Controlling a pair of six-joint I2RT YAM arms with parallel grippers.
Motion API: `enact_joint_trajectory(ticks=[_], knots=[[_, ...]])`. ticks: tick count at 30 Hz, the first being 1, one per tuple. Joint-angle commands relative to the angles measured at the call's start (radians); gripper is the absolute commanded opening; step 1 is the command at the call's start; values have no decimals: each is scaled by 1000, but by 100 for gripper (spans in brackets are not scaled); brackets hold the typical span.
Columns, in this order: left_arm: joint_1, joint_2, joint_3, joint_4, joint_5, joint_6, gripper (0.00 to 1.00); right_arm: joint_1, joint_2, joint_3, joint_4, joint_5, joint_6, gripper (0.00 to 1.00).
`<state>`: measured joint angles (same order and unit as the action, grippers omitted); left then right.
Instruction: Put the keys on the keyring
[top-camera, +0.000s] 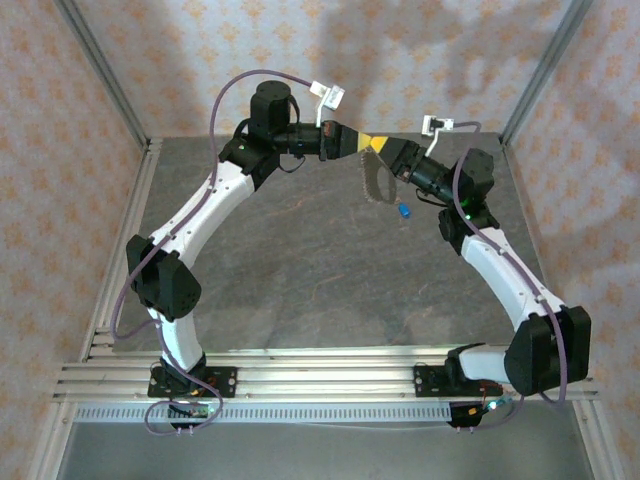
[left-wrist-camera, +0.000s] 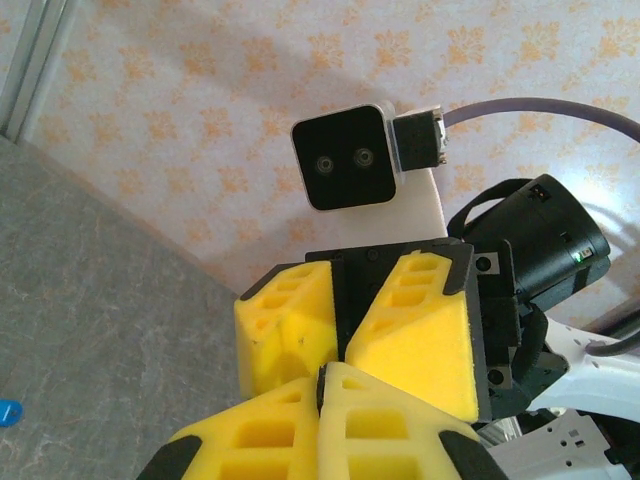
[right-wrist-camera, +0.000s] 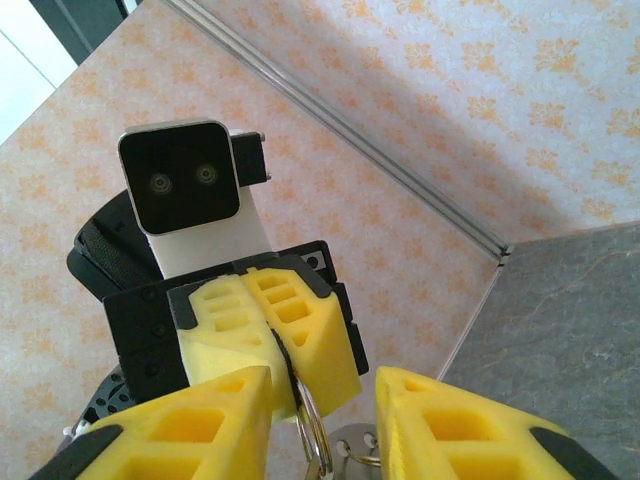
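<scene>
Keyring is hanging from the left claw, which is clenching it right at the pad tips, well above the table. The loop is dangling below both claws and sitting in the gap between the right claw's fingers. The right claw is facing the left one nose to nose. Its yellow fingers are standing apart and gripping nothing, and the ring isn't visibly touching either pad. The blue key is lying on the table below the right claw, apart from the ring and not threaded.

My read: we're setting up a second grip on the ring, likely to steady it or pry the coil open.

How to do it well:
- The right claw should be pinching the ring a bit below the left claw's pinch point, not on top of it. The two sets of pads are sitting very close and could be colliding.
- Keep the left claw's clench firm, since thin wire can be twisting out of foam pads.
- Be closing slowly and centred, so the ring isn't getting shoved sideways.

I can't tell where the ring's split end is sitting, so that's worth checking before going for the key. The key is tiny, and gripping it by the blue head is looking like the safer option.
</scene>
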<state>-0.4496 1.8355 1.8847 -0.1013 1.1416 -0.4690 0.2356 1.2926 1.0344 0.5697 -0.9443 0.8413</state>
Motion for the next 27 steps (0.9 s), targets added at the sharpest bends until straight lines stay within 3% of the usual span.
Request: enact_joint_trajectory(ticks=[1, 8, 11, 17, 20, 22, 27], knots=[[2, -10, 48, 11, 30, 16, 0, 11, 5, 44, 60, -2, 1, 29], [2, -11, 50, 8, 24, 19, 0, 14, -6, 26, 51, 2, -10, 13], [2, -10, 53, 8, 19, 18, 0, 14, -19, 11, 39, 7, -24, 0], [2, -19, 49, 16, -48, -16, 2, 13, -37, -11, 36, 39, -36, 0], [2, -53, -14, 95, -148, -106, 40, 13, -42, -21, 64, 71, -23, 0], [2, -90, -91, 177, -246, -185, 59, 14, -41, -29, 104, 96, 3, 0], [-4, -160, -287, 414, -410, -361, 65, 20, -25, -51, 233, 159, 79, 0]])
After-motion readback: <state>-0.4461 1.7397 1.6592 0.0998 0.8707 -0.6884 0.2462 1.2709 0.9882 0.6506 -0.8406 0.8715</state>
